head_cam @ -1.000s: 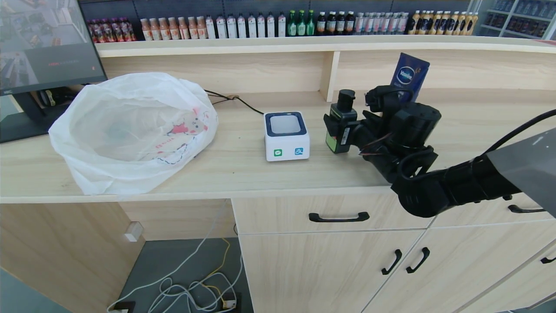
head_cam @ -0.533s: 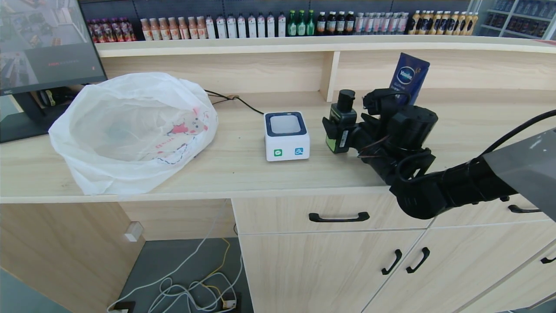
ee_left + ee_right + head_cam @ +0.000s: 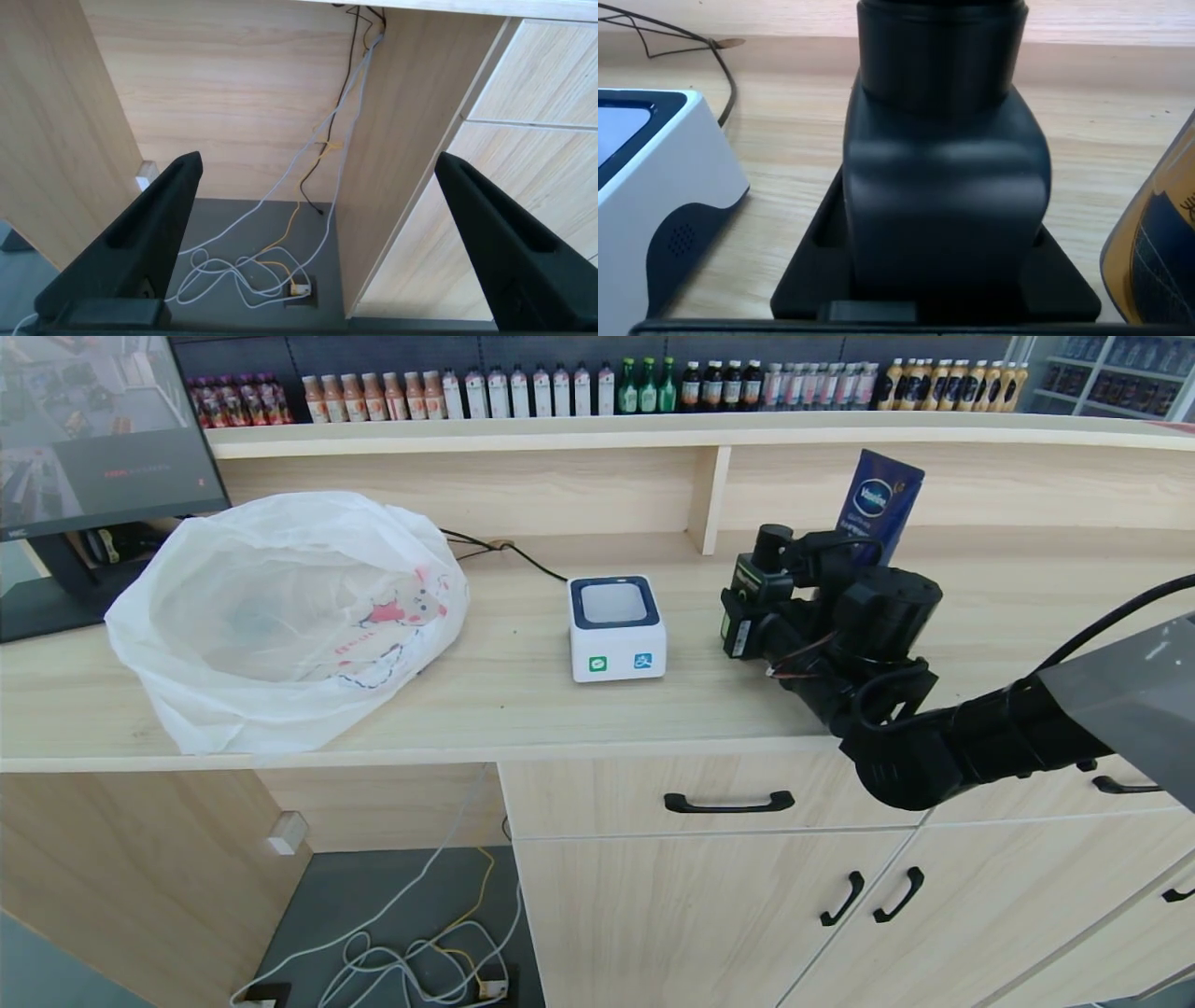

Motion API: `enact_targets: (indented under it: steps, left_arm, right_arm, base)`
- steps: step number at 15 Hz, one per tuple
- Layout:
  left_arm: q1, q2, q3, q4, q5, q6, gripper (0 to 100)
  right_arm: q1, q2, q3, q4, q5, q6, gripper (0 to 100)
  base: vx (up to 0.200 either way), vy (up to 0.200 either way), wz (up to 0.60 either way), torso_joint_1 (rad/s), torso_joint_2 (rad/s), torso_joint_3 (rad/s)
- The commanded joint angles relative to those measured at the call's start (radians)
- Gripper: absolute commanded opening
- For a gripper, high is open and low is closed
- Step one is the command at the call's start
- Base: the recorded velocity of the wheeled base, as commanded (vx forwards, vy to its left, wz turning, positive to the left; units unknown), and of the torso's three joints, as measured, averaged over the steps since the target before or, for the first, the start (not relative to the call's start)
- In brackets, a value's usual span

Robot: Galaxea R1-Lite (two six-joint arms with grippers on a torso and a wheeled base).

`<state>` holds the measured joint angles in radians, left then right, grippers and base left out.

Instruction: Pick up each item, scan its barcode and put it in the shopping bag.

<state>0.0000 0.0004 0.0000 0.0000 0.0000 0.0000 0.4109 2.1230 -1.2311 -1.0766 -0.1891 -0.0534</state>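
Since 0.5 s ago the bottle [image 3: 748, 586] has shifted away from the scanner [image 3: 616, 627] as the right gripper closed on it. The bottle already had a slight lean.

Head view: right gripper is clamped on the bottle's lower body, over the counter [image 3: 504, 709], on the scanner's right w/ a clear gap between them. Bottle's long axis is approx vertical but tilted. Its black cap [image 3: 773, 538] is up, leaning away from the scanner & toward the back wall. A white label strip sits on the side turned roughly toward the scanner. Blue tube [image 3: 878, 497] stands behind the gripper, farther from the scanner, propped against the back wall. Shopping bag [image 3: 280, 616] sits open on the scanner's other side, well apart.

Left wrist view: left gripper [image 3: 318, 163] faces the recess under the counter. Its fingers [image 3: 149, 245] are spread wide w/ nothing between them. Loose cables [image 3: 323, 147] hang down to the floor beyond.

Right wrist view: close on the bottle's dark body, cap end pointing up. Scanner's white corner w/ speaker holes is near on one side, and the tube's edge is on the opposite side. Cannot tell here whether the bottle touches the counter.
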Motion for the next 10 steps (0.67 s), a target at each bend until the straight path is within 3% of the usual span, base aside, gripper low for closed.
enact_targets:
  steps: [1, 10]
  left_arm:
    - [0.0, 0.0, 0.0, 0.0, 0.0, 0.0, 100]
    - [0.0, 0.0, 0.0, 0.0, 0.0, 0.0, 100]
  right_arm:
    - [0.002, -0.006, 0.001, 0.001, 0.0, 0.0, 0]
    - [0.011, -0.037, 0.005, 0.001, 0.0, 0.0, 0]
  base:
    - [0.0, 0.0, 0.0, 0.0, 0.0, 0.0]
    - [0.0, 0.0, 0.0, 0.0, 0.0, 0.0]
